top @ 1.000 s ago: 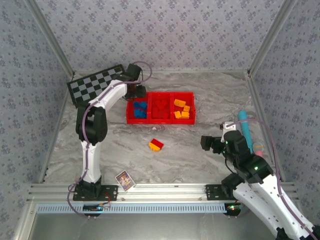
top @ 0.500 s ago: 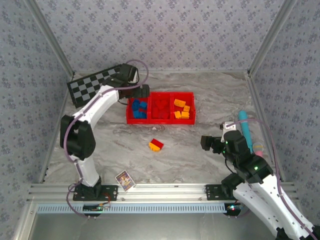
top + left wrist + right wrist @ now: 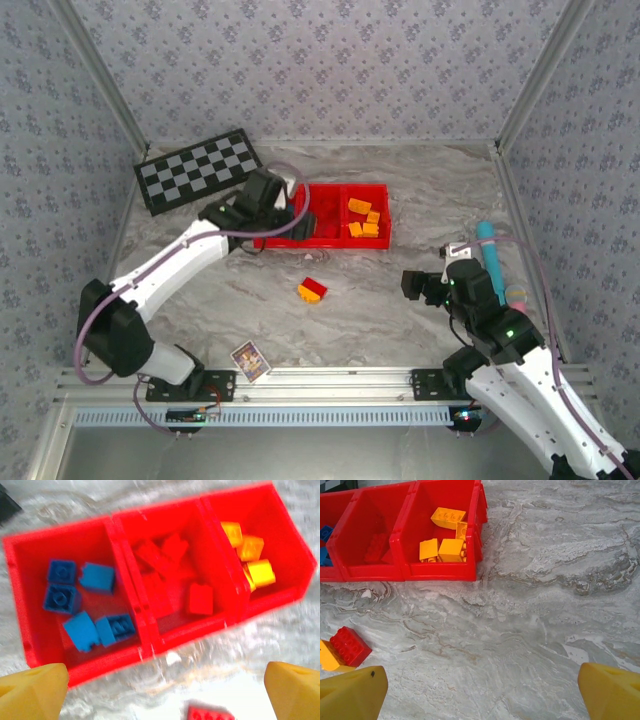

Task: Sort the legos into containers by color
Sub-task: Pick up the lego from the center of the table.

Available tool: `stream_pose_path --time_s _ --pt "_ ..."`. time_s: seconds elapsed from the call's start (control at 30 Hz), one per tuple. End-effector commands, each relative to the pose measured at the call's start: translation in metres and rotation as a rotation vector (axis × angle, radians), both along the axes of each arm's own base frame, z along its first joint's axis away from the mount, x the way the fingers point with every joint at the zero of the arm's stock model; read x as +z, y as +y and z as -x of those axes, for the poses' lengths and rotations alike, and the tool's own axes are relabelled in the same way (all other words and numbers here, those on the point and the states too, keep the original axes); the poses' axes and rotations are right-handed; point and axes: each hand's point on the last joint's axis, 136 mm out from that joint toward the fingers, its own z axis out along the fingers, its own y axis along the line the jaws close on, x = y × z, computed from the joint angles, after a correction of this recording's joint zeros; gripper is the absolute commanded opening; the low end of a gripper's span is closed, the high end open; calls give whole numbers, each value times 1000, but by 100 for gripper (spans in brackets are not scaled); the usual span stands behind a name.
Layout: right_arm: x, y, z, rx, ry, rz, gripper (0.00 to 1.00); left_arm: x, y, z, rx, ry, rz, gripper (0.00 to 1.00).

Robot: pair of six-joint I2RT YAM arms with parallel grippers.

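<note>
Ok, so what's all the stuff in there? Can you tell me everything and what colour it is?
tray: one, red, three compartments, far middle of the table
blue legos: five, left compartment
red legos: several, too blurred to count, middle compartment
orange-yellow legos: four, right compartment
loose red lego: one, on the table in front of the tray
loose orange lego: one, touching the loose red lego
checkerboard: one, black and white, far left
picture card: one, near edge, left side
tube: one, teal, right edge
table: one, grey marble
left gripper: yellow-tipped jaws open, over the tray's left end
right gripper: yellow-tipped jaws open, over bare table at the right
</note>
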Motion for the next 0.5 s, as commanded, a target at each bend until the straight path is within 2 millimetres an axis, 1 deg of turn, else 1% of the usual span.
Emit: stream_pose_path --time_s 0.0,0.07,0.17,0.33,0.47 --pt "-2 3 -1 9 9 -9 100 -4 -8 26 -63 -30 -27 100" --pt "-3 3 -2 9 12 -9 100 -16 -13 42 -82 -15 -46 100" --pt "-4 2 -2 7 16 -9 100 -32 -12 56 -38 6 -74 100" --pt "-3 2 -2 3 15 -11 100 -68 -19 70 44 70 19 100" --pt "-2 2 -2 4 16 -13 100 -90 -23 78 34 125 1 100"
